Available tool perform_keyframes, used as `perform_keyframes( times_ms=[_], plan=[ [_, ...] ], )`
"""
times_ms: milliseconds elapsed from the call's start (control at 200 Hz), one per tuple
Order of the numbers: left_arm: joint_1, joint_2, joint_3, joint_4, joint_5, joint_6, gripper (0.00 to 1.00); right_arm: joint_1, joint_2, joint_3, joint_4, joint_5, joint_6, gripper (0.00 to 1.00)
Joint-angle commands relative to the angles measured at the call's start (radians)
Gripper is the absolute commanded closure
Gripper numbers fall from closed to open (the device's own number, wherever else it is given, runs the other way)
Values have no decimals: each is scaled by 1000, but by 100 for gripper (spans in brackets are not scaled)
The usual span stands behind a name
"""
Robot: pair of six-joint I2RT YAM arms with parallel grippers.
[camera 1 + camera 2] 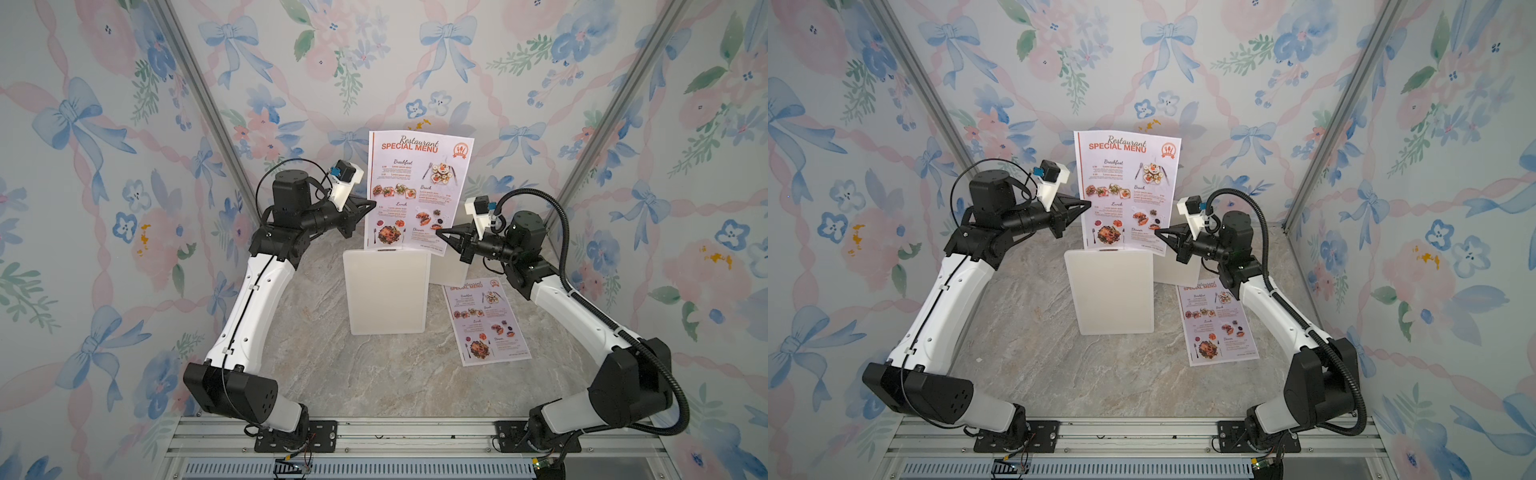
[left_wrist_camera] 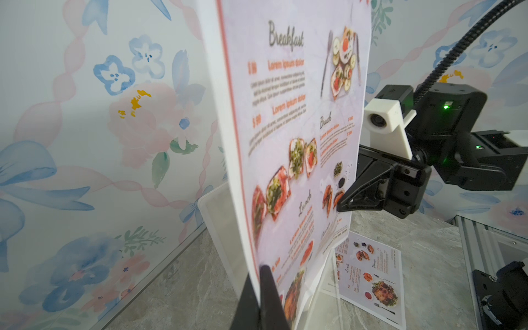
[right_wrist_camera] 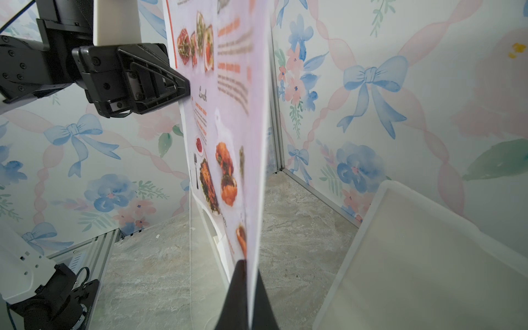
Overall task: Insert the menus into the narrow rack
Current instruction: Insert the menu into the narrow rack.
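One menu point(image 1: 419, 174) point(image 1: 1129, 178) stands upright over the narrow rack point(image 1: 386, 299) point(image 1: 1113, 299), a white upright panel with a clear wall point(image 2: 328, 285). The menu's lower edge meets the rack's top; how far it is in I cannot tell. My left gripper point(image 1: 372, 204) point(image 2: 261, 274) is shut on the menu's left edge. My right gripper point(image 1: 438, 233) point(image 3: 248, 265) is shut on its lower right edge. The second menu point(image 1: 486, 320) point(image 1: 1219, 322) lies flat on the table, right of the rack, under the right arm.
A second white translucent block point(image 1: 446, 270) point(image 3: 428, 271) stands just behind and right of the rack. Floral walls close in the marble table point(image 1: 332, 374) on three sides, with metal posts point(image 1: 208, 104) in the back corners. Both arm bases sit on the front rail point(image 1: 382, 436).
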Motion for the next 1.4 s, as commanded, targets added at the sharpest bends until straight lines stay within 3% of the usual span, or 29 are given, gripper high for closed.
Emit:
perform_keyframes(
  times_ms=[0,730,1140,1395],
  plan=[
    [14,-35,-17,9,1,24,100,9,14,30,-27,-13,-7,95],
    [15,21,62,19,27,-25,100,5,5,20,-33,-9,-13,95],
    [15,-18,3,21,5,-11,100,2,8,22,-40,-13,-12,95],
    [15,-17,5,23,27,-6,100,0,9,26,-51,-21,-10,87]
  ],
)
